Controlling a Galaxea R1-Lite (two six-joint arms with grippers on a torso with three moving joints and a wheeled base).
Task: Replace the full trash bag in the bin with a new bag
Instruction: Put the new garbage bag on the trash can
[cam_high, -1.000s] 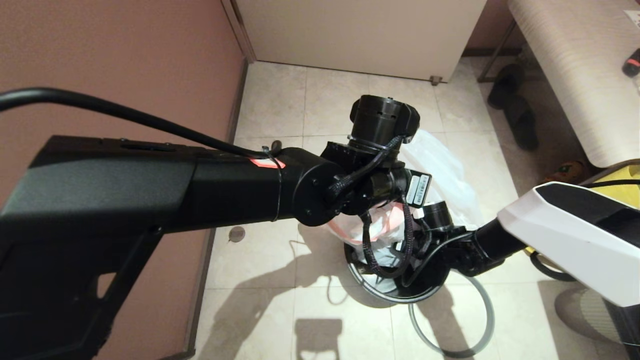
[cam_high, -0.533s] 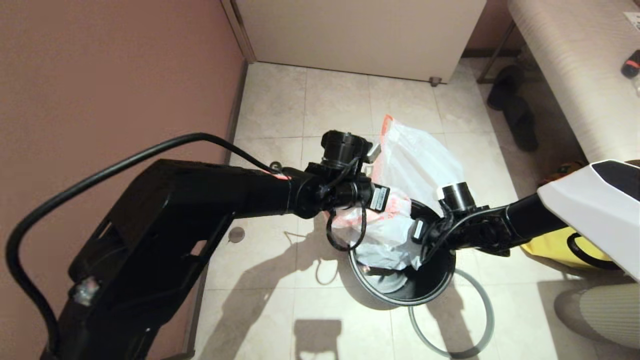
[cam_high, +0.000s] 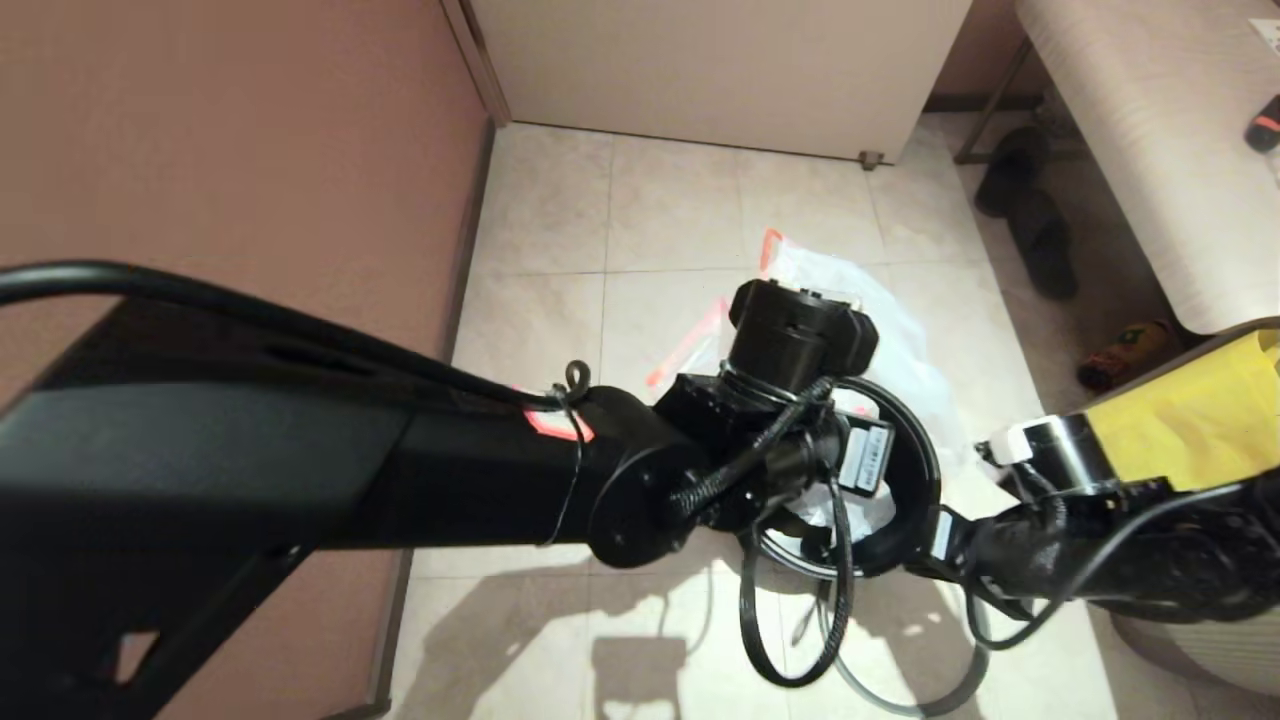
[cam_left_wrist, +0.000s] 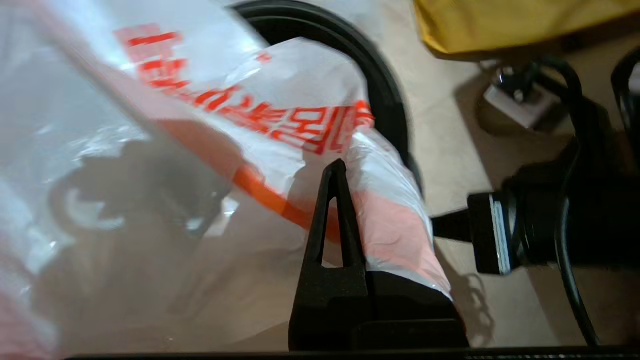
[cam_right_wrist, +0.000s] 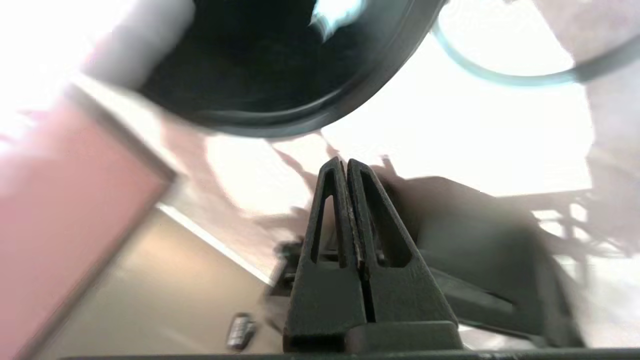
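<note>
Translucent white plastic fills my left wrist view: the new bag (cam_left_wrist: 280, 115), with orange-red printed text and a pink-orange hem band, is draped over the left gripper (cam_left_wrist: 336, 170). Only one finger (cam_left_wrist: 334, 220) is visible; the other is under the plastic, so I cannot tell whether the closed left fingers are pinching the film.

Head view: my left arm crosses from 9 o'clock toward centre, its wrist over the bin (cam_high: 915, 455). The bin's black rim arcs out from behind the wrist at roughly 3 o'clock of it. The new bag (cam_high: 905, 325) spreads over the floor (cam_high: 660, 200) beyond the bin, toward 12 o'clock, with one hem strip lying toward 11 o'clock. The grey hoop (cam_high: 880, 690) lies on the tiles at the bin's 6 o'clock side, partly hidden by cables.

Right arm comes in from 3 o'clock, low, beside the bin. Right wrist view: right gripper (cam_right_wrist: 346, 167) has its fingers pressed together with nothing between them; the bin (cam_right_wrist: 280, 65), glossy black inside, lies just beyond the tips, with the hoop (cam_right_wrist: 505, 77) on the floor next to it.

A yellow fabric bag (cam_high: 1190, 430) sits at 3 o'clock, behind the right arm. Dark slippers (cam_high: 1030, 215) lie at 1 o'clock near a bench leg.
</note>
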